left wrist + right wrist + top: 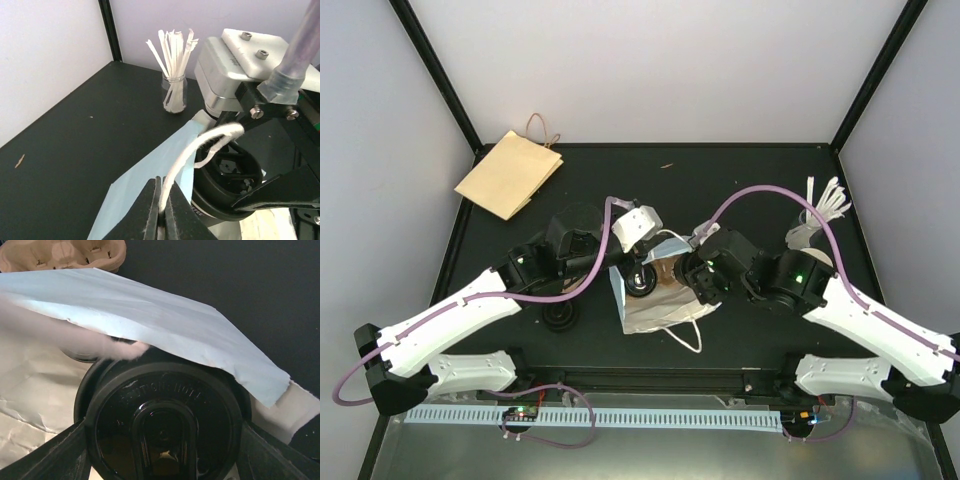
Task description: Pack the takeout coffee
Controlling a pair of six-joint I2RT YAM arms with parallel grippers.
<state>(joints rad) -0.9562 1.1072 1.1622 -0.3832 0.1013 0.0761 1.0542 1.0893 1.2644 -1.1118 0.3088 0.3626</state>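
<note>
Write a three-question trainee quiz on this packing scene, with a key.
1. True or false: the left gripper is shut on the cord handle of the white bag.
2. What does the right gripper hold? A) a loose lid B) the takeout coffee C) a brown bag
3. What stands in the glass jar?
Key: 1 true; 2 B; 3 white sticks, perhaps wrapped stirrers or straws.
</note>
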